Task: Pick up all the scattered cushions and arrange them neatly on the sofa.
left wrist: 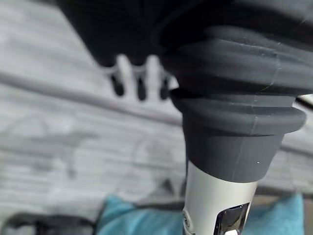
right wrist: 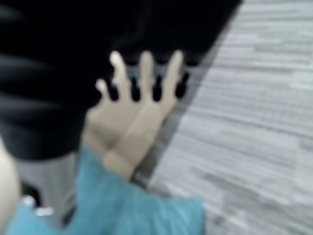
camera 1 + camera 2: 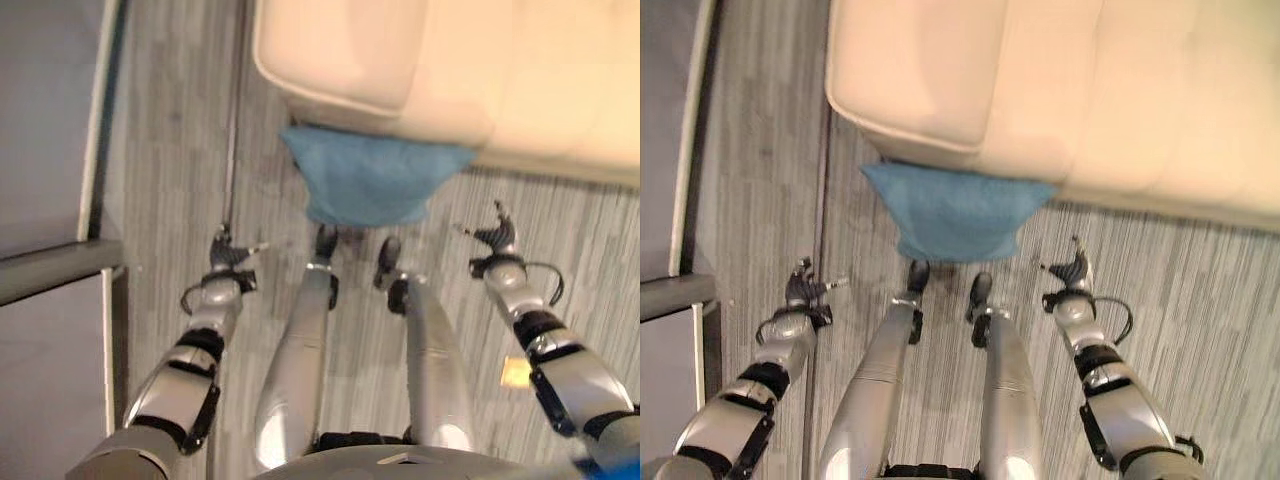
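we look down at a blue cushion (image 3: 368, 183) on the grey striped floor (image 3: 170, 150), its far edge leaning against the front of the cream sofa (image 3: 480, 70), near the sofa's l. corner. it sits propped up, corners spread, roughly btw. our two arms. our left hand (image 3: 228, 256) hangs over the floor to the l. of the cushion, apart from it, holding nothing; in the head views one of its fingers pokes out toward the cushion, and in the l. wrist view the fingers (image 1: 140, 81) reach straight out past the dark cover, so we read them as released. our right hand (image 3: 1072, 270) hangs on the other side, near the cushion's r. corner but not touching; in the r. wrist view its fingers (image 2: 145, 73) spread out straight, released, w/ nothing in them, and the cushion's blue corner and a bit of the sofa's cream edge show beyond. a small tan patch (image 3: 516, 372) lies on the floor by our r. forearm; can't tell what it is. a grey panel w/ a pale edge (image 3: 45, 130) runs along the l. side of the floor.
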### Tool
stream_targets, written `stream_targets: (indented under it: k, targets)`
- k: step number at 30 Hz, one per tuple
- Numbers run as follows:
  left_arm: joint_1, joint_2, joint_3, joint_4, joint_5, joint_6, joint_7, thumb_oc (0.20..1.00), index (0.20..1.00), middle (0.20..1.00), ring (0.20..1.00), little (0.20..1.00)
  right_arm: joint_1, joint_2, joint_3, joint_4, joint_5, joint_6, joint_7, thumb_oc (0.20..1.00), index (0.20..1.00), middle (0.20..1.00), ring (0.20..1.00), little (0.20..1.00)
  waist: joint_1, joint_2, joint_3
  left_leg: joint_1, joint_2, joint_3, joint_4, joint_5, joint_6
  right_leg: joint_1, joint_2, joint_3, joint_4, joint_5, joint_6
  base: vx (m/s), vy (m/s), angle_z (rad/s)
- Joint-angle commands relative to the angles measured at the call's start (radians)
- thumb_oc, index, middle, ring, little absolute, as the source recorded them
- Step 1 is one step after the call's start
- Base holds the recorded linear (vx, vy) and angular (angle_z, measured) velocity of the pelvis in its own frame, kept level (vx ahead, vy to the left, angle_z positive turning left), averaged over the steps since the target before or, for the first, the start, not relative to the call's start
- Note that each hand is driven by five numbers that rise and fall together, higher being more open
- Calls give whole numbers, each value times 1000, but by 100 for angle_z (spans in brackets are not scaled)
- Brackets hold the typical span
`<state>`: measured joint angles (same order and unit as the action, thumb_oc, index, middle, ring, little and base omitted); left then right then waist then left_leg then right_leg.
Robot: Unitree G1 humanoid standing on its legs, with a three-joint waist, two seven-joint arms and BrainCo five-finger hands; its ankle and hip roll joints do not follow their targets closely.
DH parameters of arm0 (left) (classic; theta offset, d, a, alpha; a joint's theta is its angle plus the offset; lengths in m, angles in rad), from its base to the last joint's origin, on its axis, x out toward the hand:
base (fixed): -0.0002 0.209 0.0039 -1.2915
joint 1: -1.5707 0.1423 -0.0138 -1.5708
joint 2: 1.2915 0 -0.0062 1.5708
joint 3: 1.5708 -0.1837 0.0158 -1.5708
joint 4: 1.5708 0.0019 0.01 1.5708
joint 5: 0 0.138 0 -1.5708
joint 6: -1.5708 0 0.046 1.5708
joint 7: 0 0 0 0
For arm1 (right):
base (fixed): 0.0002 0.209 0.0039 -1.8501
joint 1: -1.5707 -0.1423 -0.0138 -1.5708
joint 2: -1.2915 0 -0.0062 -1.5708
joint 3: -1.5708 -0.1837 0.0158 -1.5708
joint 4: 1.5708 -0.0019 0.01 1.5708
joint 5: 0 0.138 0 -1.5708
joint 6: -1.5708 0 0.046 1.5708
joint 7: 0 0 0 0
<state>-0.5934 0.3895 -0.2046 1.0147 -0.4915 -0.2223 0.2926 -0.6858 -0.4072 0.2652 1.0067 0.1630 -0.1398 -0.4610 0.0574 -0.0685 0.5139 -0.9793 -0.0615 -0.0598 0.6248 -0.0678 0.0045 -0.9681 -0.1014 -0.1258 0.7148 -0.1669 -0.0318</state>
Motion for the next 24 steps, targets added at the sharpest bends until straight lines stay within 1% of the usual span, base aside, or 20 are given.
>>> stream_targets:
  k: [1,2,3,4,5,7,13,16,21,22,24]
  targets:
    - [-9,7,-15,-23,-45,-55,60,1000,1000,1000,1000,1000,50,-38,-2,-42,46,-50,-62,1000,1000,1000,1000,1000,-14,27,-84,-67,9,-47,24,-82,-16,-37,-47,6,-78,20,94,-43,13,1]
    - [-49,5,-22,-44,-72,-67,73,1000,1000,1000,1000,1000,14,-38,-3,-63,71,-64,-85,1000,1000,1000,1000,1000,-23,26,-82,-138,9,-48,44,-79,-17,-107,-48,13,-55,18,92,0,0,0]
    - [-72,9,-28,-51,-87,-72,77,1000,1000,1000,1000,1000,-7,-44,-2,-67,75,-69,-92,1000,1000,1000,1000,1000,-28,25,-81,-178,8,-51,55,-81,-14,-144,-48,16,-39,18,93,0,0,0]
    - [-74,10,-28,-50,-87,-72,77,1000,1000,1000,1000,1000,-9,-44,-2,-66,76,-69,-92,1000,1000,1000,1000,1000,-28,25,-85,-184,7,-51,58,-81,-14,-151,-49,17,-36,17,93,0,0,0]
    - [-115,13,-31,-66,-115,-82,77,1000,1000,1000,1000,1000,-51,-49,0,-88,93,-81,-102,1000,1000,1000,1000,1000,-37,24,-81,-247,8,-50,76,-82,-14,-210,-50,21,-18,18,95,0,0,0]
    - [-167,24,-42,-72,-141,-93,82,1000,1000,1000,1000,1000,-92,-57,10,-97,109,-93,-111,1000,1000,1000,1000,1000,-42,21,-85,-304,5,-53,88,-83,-11,-270,-50,22,3,15,100,0,0,0]
    - [-282,69,-70,-97,-192,-99,62,1000,1000,1000,1000,1000,-168,-83,35,-150,177,-126,-69,1000,1000,1000,1000,1000,-63,7,-95,-453,-9,-52,173,-98,-7,-424,-51,39,92,0,101,34,-1,1]
    - [-318,88,-86,-118,-181,-100,68,1000,1000,1000,1000,1000,-180,-89,40,-189,202,-144,-62,1000,1000,1000,1000,1000,-71,7,-97,-505,-15,-46,218,-110,-5,-477,-48,48,133,-11,97,59,4,0]
    - [-356,89,-95,-129,-207,-107,57,1000,1000,1000,1000,1000,-205,-95,56,-221,226,-158,-43,1000,1000,1000,1000,1000,-78,3,-101,-572,-18,-45,268,-127,-4,-549,-46,56,177,-24,92,79,-13,-6]
    - [-397,99,-107,-131,-234,-112,46,1000,1000,1000,1000,1000,-242,-98,87,-232,243,-162,-14,1000,1000,1000,1000,1000,-82,-2,-96,-590,-16,-40,291,-139,-4,-576,-39,66,201,-30,89,110,-32,-5]
    - [-448,97,-129,-137,-247,-110,39,1000,1000,1000,1000,1000,-302,-89,141,-266,253,-163,15,1000,1000,1000,1000,1000,-82,-7,-82,-591,-9,-35,307,-152,-7,-584,-35,74,218,-36,88,119,-20,-6]
